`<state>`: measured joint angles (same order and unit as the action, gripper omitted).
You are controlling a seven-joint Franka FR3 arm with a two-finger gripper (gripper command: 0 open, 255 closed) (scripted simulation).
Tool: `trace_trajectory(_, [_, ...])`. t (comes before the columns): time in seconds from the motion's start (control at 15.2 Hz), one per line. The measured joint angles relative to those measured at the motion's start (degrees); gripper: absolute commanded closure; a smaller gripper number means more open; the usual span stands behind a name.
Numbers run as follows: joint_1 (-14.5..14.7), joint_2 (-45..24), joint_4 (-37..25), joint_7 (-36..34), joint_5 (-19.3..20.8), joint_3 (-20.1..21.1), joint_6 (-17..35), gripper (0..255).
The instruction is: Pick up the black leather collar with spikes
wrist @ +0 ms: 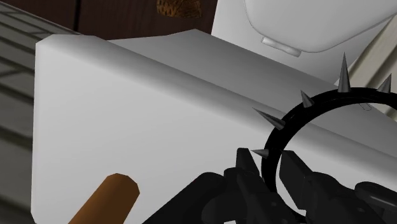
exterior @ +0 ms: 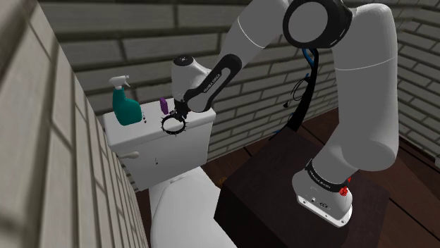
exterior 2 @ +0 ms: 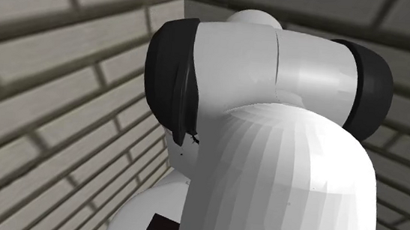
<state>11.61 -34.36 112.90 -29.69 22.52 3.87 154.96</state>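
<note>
The all-black two-finger gripper [wrist: 270,167] is closed narrowly on the black ring-shaped collar with grey pointed spikes [wrist: 277,132]. One finger is inside the loop and one outside, pinching the band at the ring's near side, so the rest of the loop stands out beyond the fingertips. The collar sits at the front edge of the white boxy toilet tank [exterior: 144,144], towards the end of the tank's lid nearer the arm; I cannot tell whether it hangs clear of the lid. I judge it light: a thin band that holds its round shape here but would probably flex if squeezed across the loop. The flat of the band between two spikes therefore looks like the right place to grip (the spikes taper to points and would let the pads slide off). Held on one side only, the ring may swing or pivot between the fingers, so a slow, straight lift looks wise. Just beside the gripper, over the tank's lid, lies the rounded end of a brown cylindrical stick [wrist: 109,196]. At the far end of the tank's lid stands a teal spray bottle with a white trigger head [exterior: 125,106]. Below the tank's front is the white toilet seat cover [exterior: 185,211], and behind the tank rises the grey brick wall [exterior: 211,39].
</note>
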Motion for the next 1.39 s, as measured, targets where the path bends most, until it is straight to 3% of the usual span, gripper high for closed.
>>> trace_trajectory(0.53, [-0.29, 1.26, 0.44, 0.41, -0.36, 0.36, -0.82, 255])
trace_trajectory(1.39, [-1.92, 8.74, 1.06, 3.54, -3.41, 2.81, -7.60, 255])
